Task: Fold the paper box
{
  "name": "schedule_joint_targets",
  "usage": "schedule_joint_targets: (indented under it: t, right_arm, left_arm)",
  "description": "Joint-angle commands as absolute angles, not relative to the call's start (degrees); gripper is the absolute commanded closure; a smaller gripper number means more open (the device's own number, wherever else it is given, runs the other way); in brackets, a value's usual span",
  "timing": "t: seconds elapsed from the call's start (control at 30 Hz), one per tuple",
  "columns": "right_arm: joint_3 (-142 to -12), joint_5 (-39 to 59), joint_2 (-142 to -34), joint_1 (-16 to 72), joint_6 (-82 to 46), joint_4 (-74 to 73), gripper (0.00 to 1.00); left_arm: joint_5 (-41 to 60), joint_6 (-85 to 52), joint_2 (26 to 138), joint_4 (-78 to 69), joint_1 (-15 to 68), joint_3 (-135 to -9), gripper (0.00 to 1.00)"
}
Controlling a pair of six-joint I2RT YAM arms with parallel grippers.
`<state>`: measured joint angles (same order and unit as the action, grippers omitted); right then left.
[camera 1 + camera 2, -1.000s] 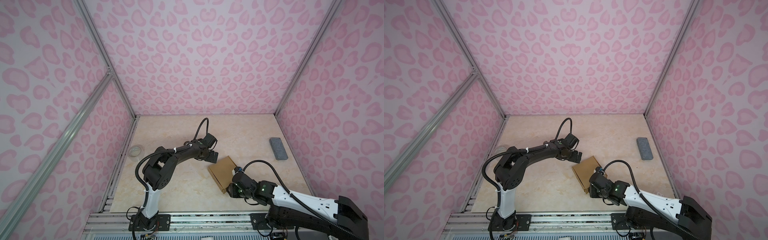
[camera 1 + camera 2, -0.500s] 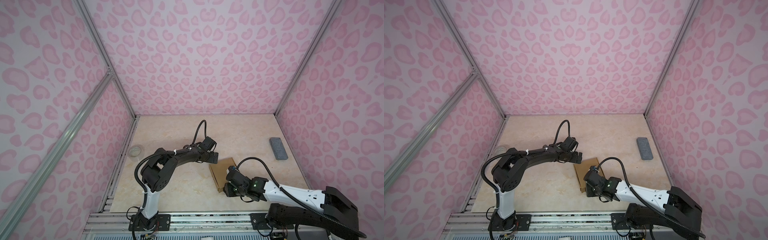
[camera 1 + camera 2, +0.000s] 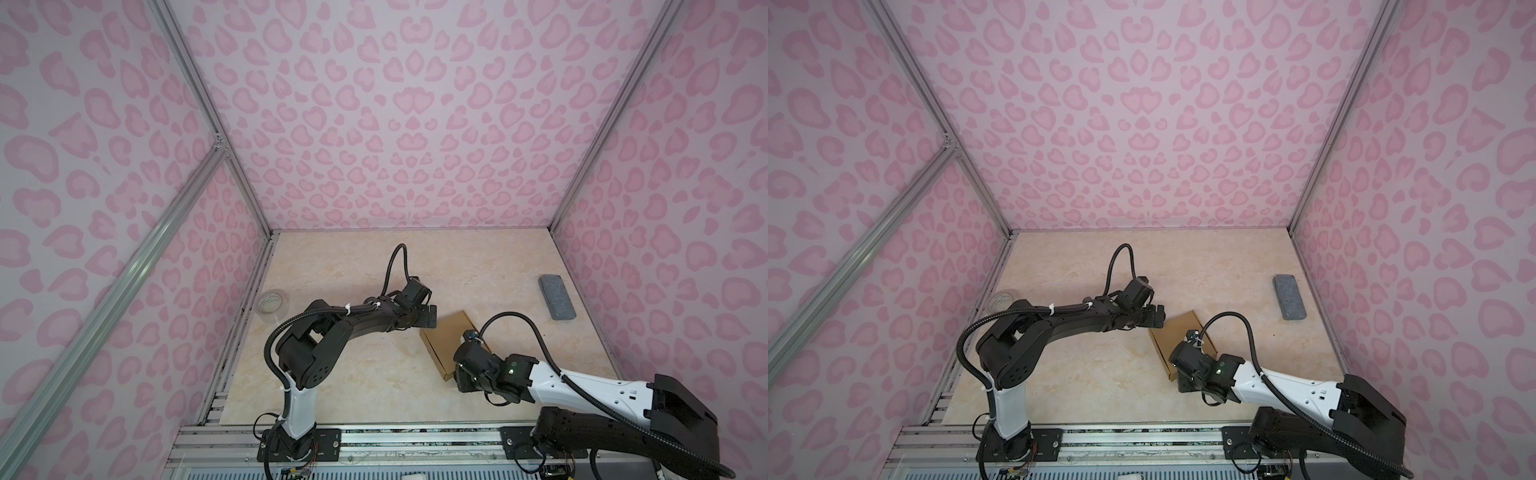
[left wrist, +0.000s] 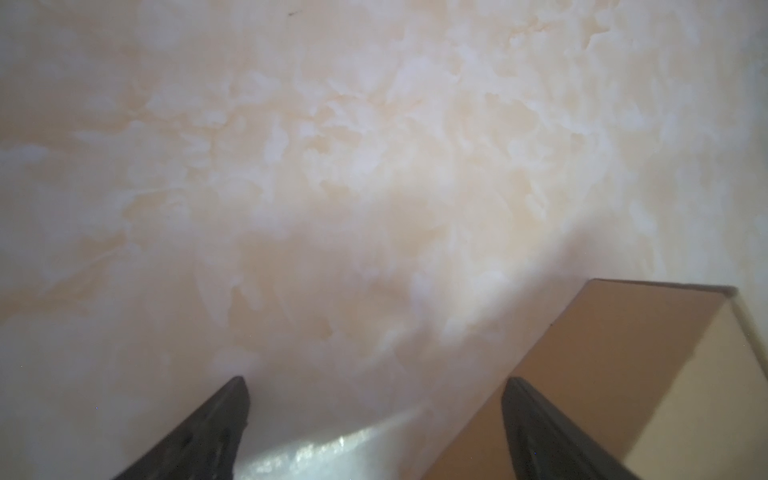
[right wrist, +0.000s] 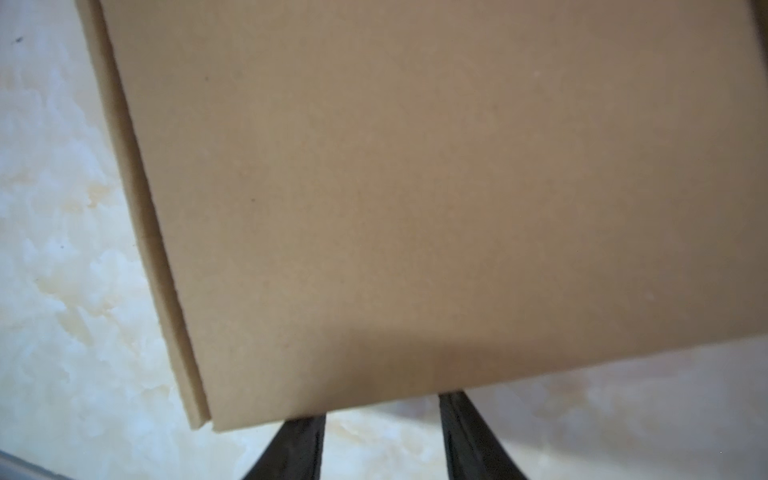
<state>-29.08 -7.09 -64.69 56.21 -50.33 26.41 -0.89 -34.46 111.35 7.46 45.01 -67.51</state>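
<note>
The paper box point(image 3: 446, 343) point(image 3: 1177, 336) is a flat, squarish brown cardboard box lying near the middle of the table, turned at an angle. My left gripper point(image 3: 430, 319) point(image 3: 1156, 316) point(image 4: 376, 380) is open wide at the box's far left corner. One of its fingers point(image 4: 536, 424) is over the box's brown side point(image 4: 602, 353). My right gripper point(image 5: 381, 409) is at the box's near edge, mostly hidden under its wrist point(image 3: 473, 361) in both top views. Its fingers point(image 5: 461, 424) stand apart with bare table between them. Their tips are hidden under the box's top panel point(image 5: 415, 187).
A grey rectangular block point(image 3: 557, 297) point(image 3: 1289, 297) lies at the right side of the table. A clear tape roll point(image 3: 272, 303) point(image 3: 1003, 300) stands by the left wall. Pink patterned walls enclose three sides and a metal rail runs along the front.
The left gripper has come a little nearer, down to the box's far corner. The right arm has shifted at the box's near edge and its fingers have parted slightly. The box has shifted slightly away from the front.
</note>
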Motion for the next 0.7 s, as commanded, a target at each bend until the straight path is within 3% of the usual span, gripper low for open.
schedule_joint_targets:
  t: [0.0,0.37,0.67]
  right_arm:
    - [-27.83,-17.3,-63.25,55.84,-52.47,13.93,0.53]
    - [-25.73,-13.79,-61.72,54.32,-50.46,7.04,0.51]
    - [-28.75,-12.8,-56.82,53.79,-48.9,16.83,0.5]
  left_arm:
    - [7.77,-34.49,111.7,16.62,46.2,-66.36,0.03]
    - [7.01,-34.25,110.25,17.3,45.99,-66.49,0.02]
    - [3.54,-32.48,107.88,21.34,42.17,-71.55,0.02]
